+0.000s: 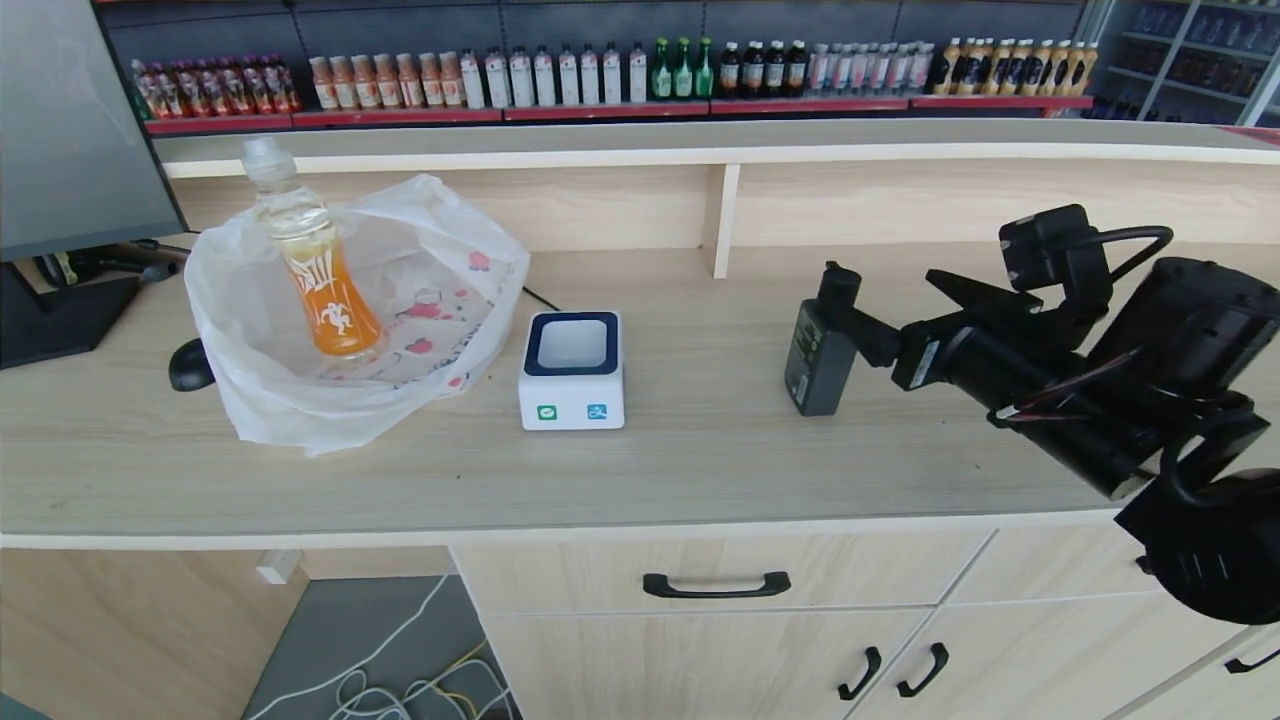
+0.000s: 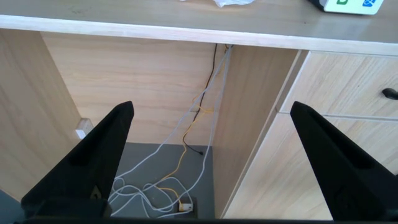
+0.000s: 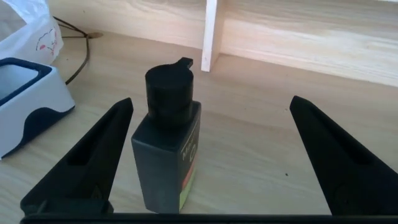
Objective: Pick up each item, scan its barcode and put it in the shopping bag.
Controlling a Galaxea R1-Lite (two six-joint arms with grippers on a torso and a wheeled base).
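One drink bottle (image 1: 320,270) sits in the shopping bag (image 1: 232,385) at left as our right gripper (image 3: 211,106), wide open and empty, nears the dark flip-cap bottle (image 3: 166,155) right of the scanner (image 1: 572,372); next, we judge, close and lift.

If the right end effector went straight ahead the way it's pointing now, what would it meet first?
The dark bottle, standing upright on the counter just ahead of the right end effector.
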